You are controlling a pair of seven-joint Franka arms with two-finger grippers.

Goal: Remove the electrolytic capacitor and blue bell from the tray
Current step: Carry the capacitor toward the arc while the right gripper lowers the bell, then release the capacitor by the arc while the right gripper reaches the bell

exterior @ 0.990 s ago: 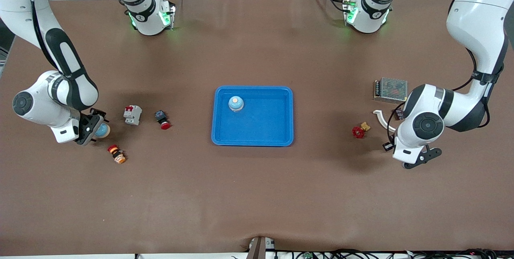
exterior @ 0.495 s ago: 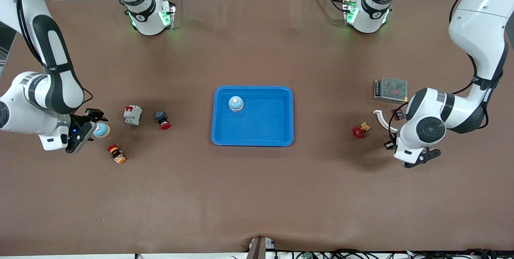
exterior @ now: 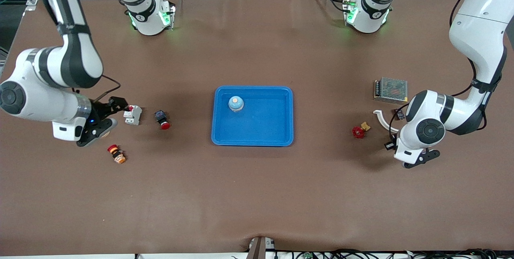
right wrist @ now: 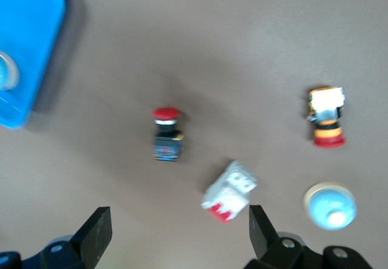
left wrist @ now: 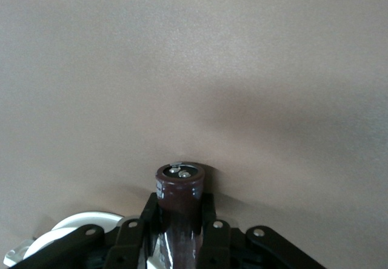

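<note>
Left gripper (left wrist: 179,245), over brown table (exterior: 257,194) near valve (exterior: 358,131), clamps capacitor (left wrist: 179,187). Right gripper (right wrist: 176,235), fingers apart, hangs above bell (right wrist: 330,205), circuit breaker (right wrist: 229,191) and pushbuttons (right wrist: 167,132). A second bell (exterior: 236,103) sits in blue tray (exterior: 277,130).

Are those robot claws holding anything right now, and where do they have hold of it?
The left gripper clamps a dark brown capacitor by its cylindrical sides, terminal end sticking out. The right gripper is open and holds nothing, above the bell on the table.
</note>
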